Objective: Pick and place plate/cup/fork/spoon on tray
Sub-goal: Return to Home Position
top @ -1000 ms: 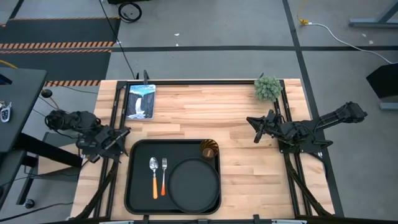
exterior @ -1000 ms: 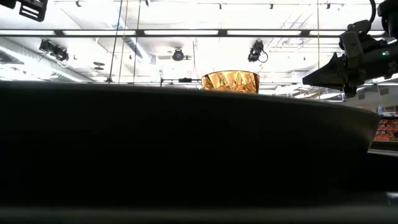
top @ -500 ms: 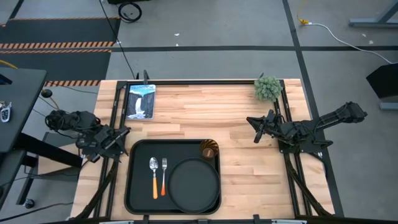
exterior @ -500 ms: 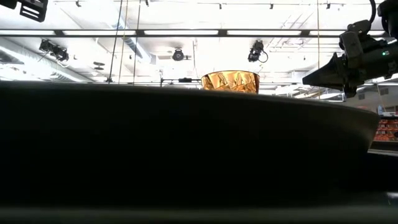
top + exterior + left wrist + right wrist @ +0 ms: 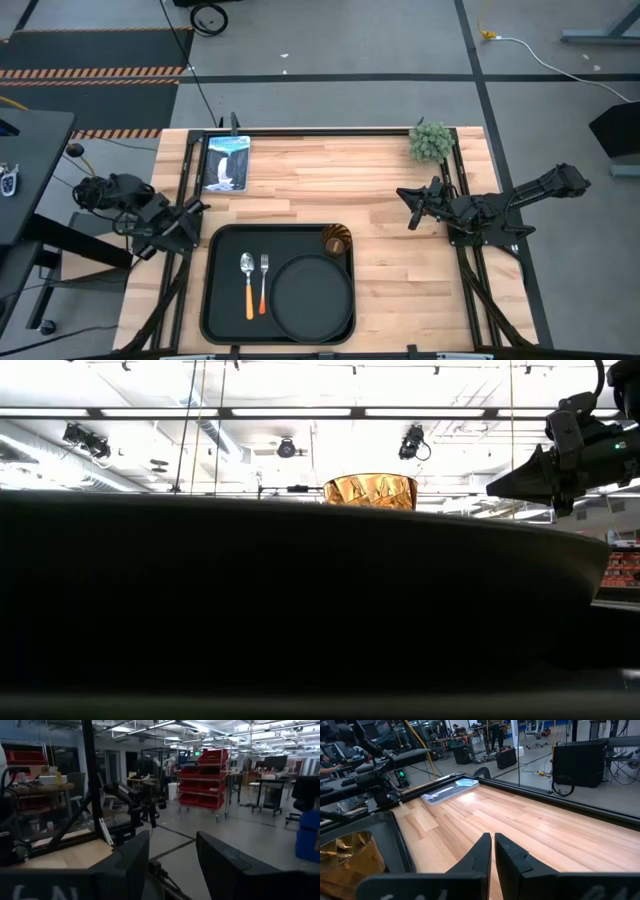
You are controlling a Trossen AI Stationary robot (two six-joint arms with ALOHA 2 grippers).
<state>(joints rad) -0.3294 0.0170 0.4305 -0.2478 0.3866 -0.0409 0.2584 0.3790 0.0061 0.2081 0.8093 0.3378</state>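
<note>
Right now my left gripper [image 5: 198,209] sits at the left edge of the wooden table [image 5: 400,200], just off the upper left corner of the large black rectangular tray [image 5: 222,300]; its 2 dark fingers [image 5: 131,861] stand clearly apart with nothing between them. My right gripper [image 5: 409,207] rests over the right side of the table, well apart from the tray, and its 2 fingers [image 5: 481,851] are nearly pressed together, only a thin slit showing, holding nothing.

On the tray, the round flat black plate [image 5: 312,298] fills the right half. Just beyond the plate, in the tray's far right corner, stands the small translucent amber-orange cup [image 5: 335,241], upright. To the left of the plate lie the fork with silver tines and thin red-orange handle [image 5: 264,284] and, just beside it, the spoon with a shiny bowl and yellow-orange handle [image 5: 247,285], side by side, heads pointing away from the near edge.

Farther out, a picture card with a waterfall scene [image 5: 226,163] lies near the table's far left corner, and a small green plant [image 5: 431,141] stands at the far right corner.
</note>
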